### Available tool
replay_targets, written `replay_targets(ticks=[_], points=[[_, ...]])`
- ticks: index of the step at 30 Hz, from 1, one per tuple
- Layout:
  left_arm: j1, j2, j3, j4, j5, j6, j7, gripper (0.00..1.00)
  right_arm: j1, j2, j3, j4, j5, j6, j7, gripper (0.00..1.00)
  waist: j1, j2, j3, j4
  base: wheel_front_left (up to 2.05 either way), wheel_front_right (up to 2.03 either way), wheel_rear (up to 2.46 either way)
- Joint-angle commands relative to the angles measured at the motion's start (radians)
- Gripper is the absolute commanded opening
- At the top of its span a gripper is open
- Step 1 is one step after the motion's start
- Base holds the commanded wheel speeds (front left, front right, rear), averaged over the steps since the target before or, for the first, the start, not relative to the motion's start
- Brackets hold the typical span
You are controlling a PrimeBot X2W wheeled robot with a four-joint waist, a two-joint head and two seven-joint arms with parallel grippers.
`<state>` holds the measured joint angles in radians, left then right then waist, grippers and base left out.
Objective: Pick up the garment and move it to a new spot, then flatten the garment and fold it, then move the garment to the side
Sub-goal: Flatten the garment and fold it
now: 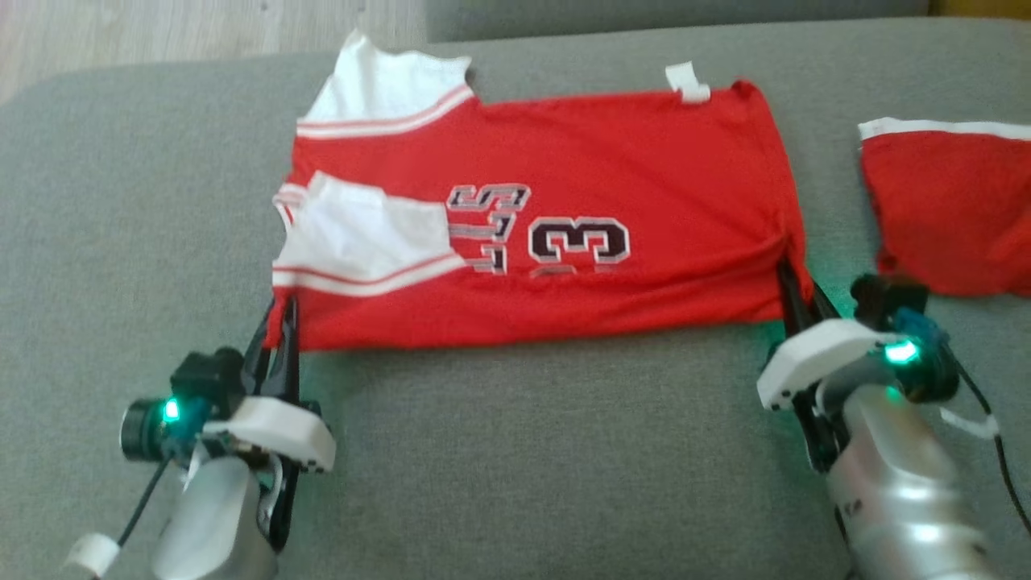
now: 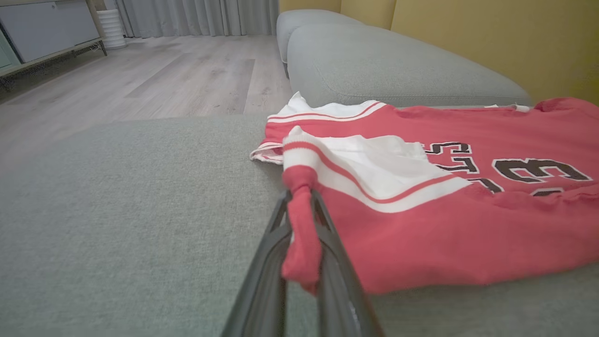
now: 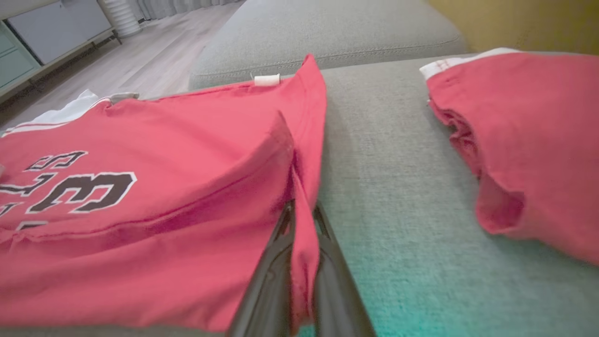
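A red jersey (image 1: 596,161) with white sleeves and a dark number 3 lies spread across the grey sofa cushion (image 1: 523,451), folded lengthwise. My left gripper (image 1: 282,318) is shut on the jersey's near left corner, and a bunch of red cloth (image 2: 299,234) sits pinched between its fingers. At the near right corner, my right gripper (image 1: 793,278) is shut on the hem, where a red fold (image 3: 302,224) runs between its fingers. Creases pull toward the right pinch.
A second red garment with white trim (image 1: 950,201) lies on the cushion to the right, also seen as the red pile (image 3: 529,135). Behind the cushion runs another grey sofa section (image 2: 383,65). Wooden floor (image 2: 154,79) lies beyond the left edge.
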<state>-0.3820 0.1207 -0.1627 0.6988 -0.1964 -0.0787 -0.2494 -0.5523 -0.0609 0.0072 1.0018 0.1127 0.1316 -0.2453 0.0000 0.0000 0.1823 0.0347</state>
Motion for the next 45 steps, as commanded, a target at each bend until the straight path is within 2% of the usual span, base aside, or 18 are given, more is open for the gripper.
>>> replay_targets(ticks=[1, 10, 22, 23, 24, 25, 30, 35, 39, 45], points=[[0.011, 0.034, 0.029, -0.02, -0.011, 0.008, -0.012, 0.0, 0.032, 0.011, -0.004, -0.046, -0.012, -0.001, -0.015, 0.0, 0.0, 0.0, -0.025, -0.012, 0.0, 0.0, 0.0], [0.121, 0.029, 0.023, -0.036, -0.029, 0.014, -0.004, 0.0, 0.186, 0.011, -0.031, -0.158, -0.065, -0.001, -0.006, 0.0, 0.0, 0.0, -0.114, -0.035, 0.0, 0.0, 0.0], [0.29, 0.01, -0.016, -0.163, -0.049, 0.028, 0.11, 0.0, 0.414, 0.011, -0.053, -0.434, -0.058, -0.001, 0.126, 0.0, 0.0, 0.0, -0.183, -0.04, 0.0, 0.0, 0.0], [0.295, 0.009, -0.018, -0.171, -0.049, 0.032, 0.115, 0.1, 0.427, 0.011, -0.056, -0.459, -0.057, -0.001, 0.134, 0.49, 0.0, 0.0, -0.185, -0.04, 0.0, 0.0, 0.0], [0.299, 0.008, -0.019, -0.18, -0.048, 0.038, 0.116, 0.78, 0.438, 0.011, -0.058, -0.483, -0.055, -0.001, 0.142, 1.0, 0.0, 0.0, -0.186, -0.04, 0.0, 0.0, 0.0], [0.302, 0.007, -0.019, -0.188, -0.048, 0.044, 0.116, 1.0, 0.448, 0.011, -0.058, -0.503, -0.051, -0.001, 0.152, 1.0, 0.0, 0.0, -0.187, -0.04, 0.0, 0.0, 0.0], [0.31, 0.01, -0.025, -0.21, -0.046, 0.058, 0.129, 1.0, 0.48, 0.011, -0.071, -0.595, -0.041, -0.001, 0.187, 1.0, 0.0, 0.0, -0.183, -0.043, 0.0, 0.0, 0.0], [0.294, 0.022, -0.006, -0.254, -0.055, 0.071, 0.095, 1.0, 0.474, 0.011, -0.098, -0.686, -0.031, -0.001, 0.179, 1.0, 0.0, 0.0, -0.164, -0.054, 0.0, 0.0, 0.0], [0.253, 0.038, 0.007, -0.297, -0.065, 0.065, 0.081, 1.0, 0.438, 0.011, -0.102, -0.748, -0.038, -0.001, 0.156, 1.0, 0.0, 0.0, -0.139, -0.072, 0.0, 0.0, 0.0], [0.122, 0.097, 0.023, -0.365, -0.061, 0.044, 0.1, 1.0, 0.344, 0.011, -0.097, -0.813, -0.049, -0.001, 0.164, 1.0, 0.0, 0.0, -0.067, -0.111, 0.0, 0.0, 0.0]])
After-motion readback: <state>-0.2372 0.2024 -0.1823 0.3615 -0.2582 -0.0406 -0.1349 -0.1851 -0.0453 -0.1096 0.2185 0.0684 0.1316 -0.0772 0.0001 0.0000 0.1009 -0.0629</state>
